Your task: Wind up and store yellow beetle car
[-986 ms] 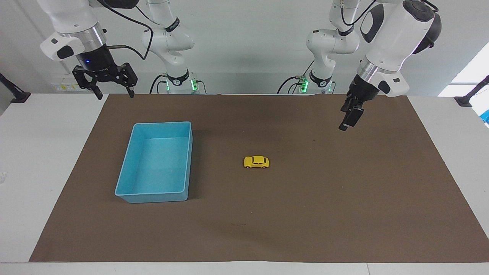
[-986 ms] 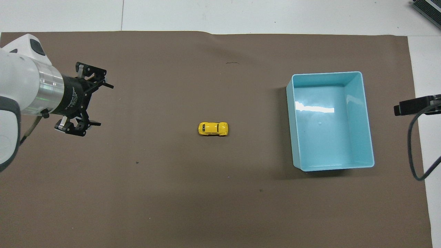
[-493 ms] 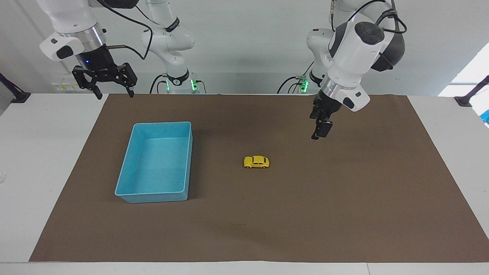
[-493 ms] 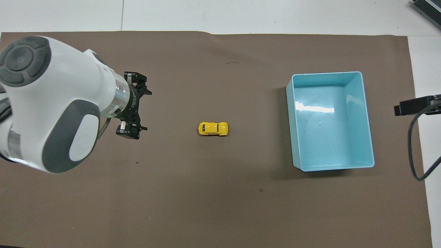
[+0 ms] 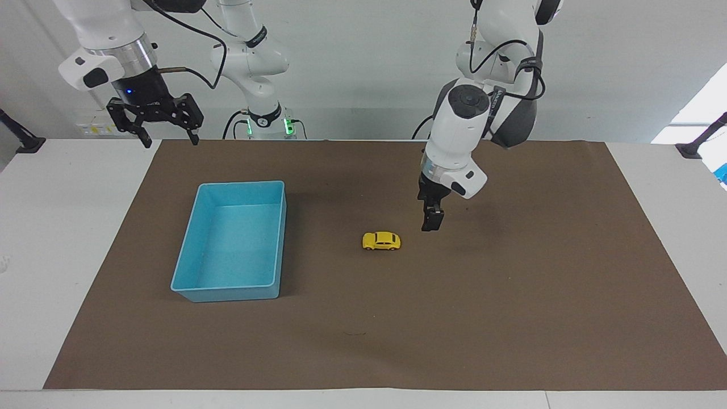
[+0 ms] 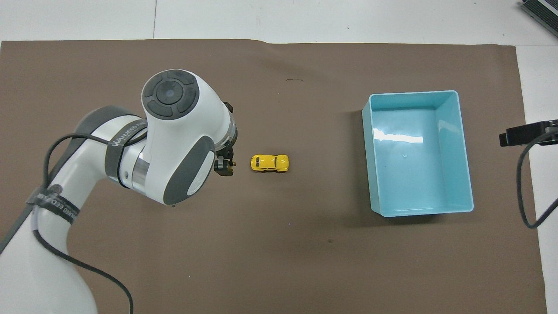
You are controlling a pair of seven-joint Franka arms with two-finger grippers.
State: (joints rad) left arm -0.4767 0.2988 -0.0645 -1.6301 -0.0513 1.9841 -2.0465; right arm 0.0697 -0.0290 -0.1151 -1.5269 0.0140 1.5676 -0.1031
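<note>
The yellow beetle car (image 5: 381, 241) sits mid-mat, well apart from the blue bin (image 5: 187, 284). Your left gripper (image 5: 431, 220) hangs just beside it, jaws released and empty. Centre over the body and straddle its sides before descending. The right gripper (image 5: 156, 120) waits, released.

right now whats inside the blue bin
Nothing: the blue bin shows only its bare floor in the overhead view, and no part of that floor is covered. The yellow beetle car sits outside on the mat.

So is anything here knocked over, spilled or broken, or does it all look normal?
Nothing stands out. The yellow beetle car sits upright on its wheels on the brown mat, and the blue bin stands level and empty beside it. No spills or damage show.
</note>
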